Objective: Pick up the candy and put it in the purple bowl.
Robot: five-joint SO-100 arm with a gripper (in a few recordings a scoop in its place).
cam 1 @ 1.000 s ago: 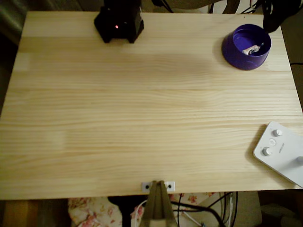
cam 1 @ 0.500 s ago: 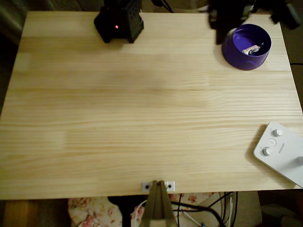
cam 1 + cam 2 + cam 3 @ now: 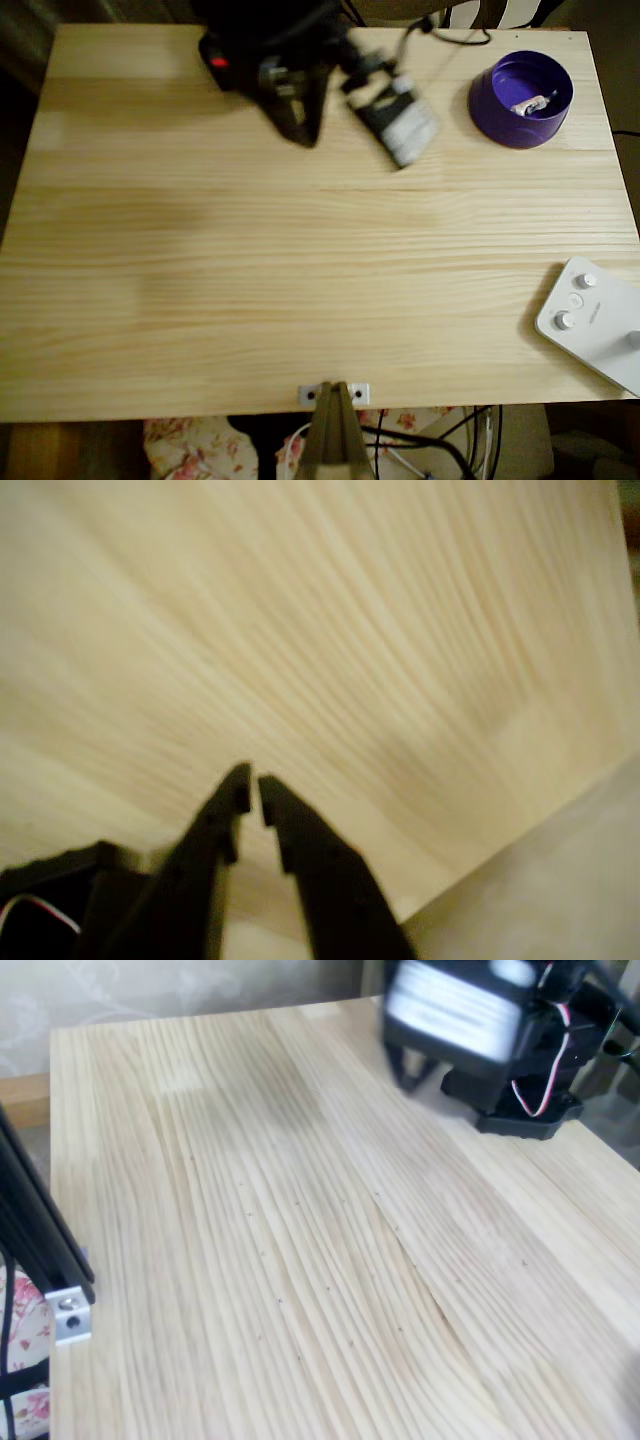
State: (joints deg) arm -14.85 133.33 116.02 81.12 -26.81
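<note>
The purple bowl [image 3: 521, 99] stands at the back right of the table in the overhead view, and the candy [image 3: 533, 102] lies inside it as a small whitish piece. My gripper [image 3: 303, 128] hangs blurred over the back middle-left of the table, well left of the bowl, next to the arm's base. In the wrist view my gripper [image 3: 252, 786] points at bare wood, its two dark fingers nearly touching with nothing between them. In the fixed view the arm [image 3: 470, 1020] is a blur at the upper right.
A white button device [image 3: 593, 322] lies at the table's front right corner. The arm's black base [image 3: 525, 1100] sits at the back edge. A metal bracket [image 3: 334, 394] is fixed at the front edge of the wooden table [image 3: 300, 280].
The arm has swung from beside the bowl leftward across the back of the table. The candy stays in the bowl, unmoved.
</note>
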